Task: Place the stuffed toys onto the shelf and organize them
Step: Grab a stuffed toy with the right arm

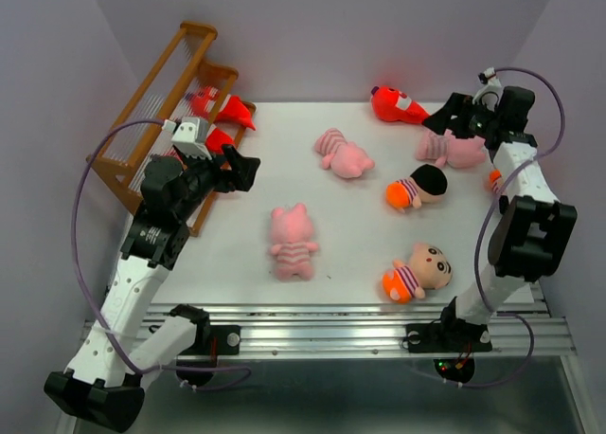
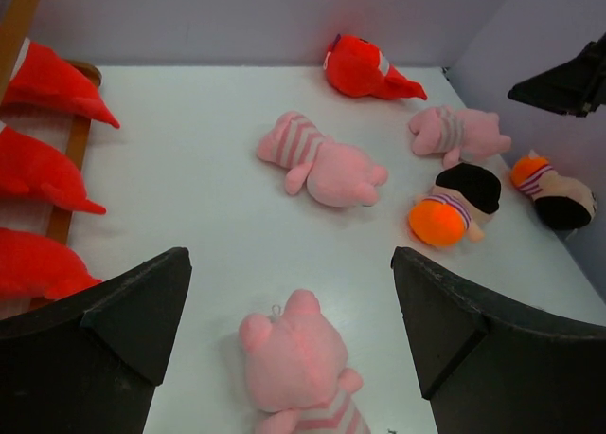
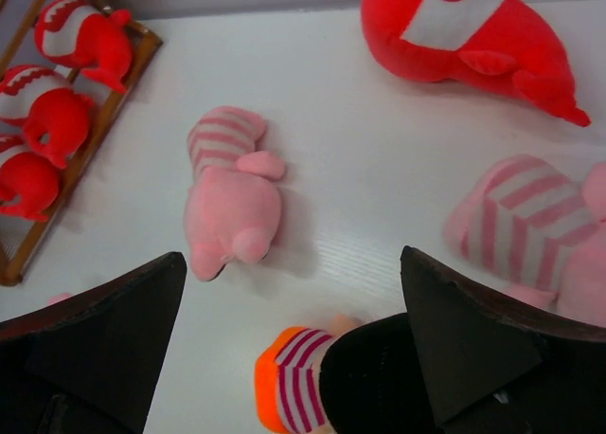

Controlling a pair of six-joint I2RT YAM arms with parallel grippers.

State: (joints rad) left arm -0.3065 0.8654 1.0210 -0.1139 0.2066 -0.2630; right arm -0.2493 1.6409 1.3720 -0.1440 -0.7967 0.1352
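Lying near-to-far, nearest pig (image 1: 292,242) points its head away.

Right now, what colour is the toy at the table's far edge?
Red with a white patch; the monster toy shows best in the right wrist view.

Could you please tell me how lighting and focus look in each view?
Top external: even, soft light, faint shadows on the table, reasonably sharp. Left wrist: the fingers show as dark wedges, the nearest pig slightly soft. Right wrist: the boy doll at the bottom edge is blurred.
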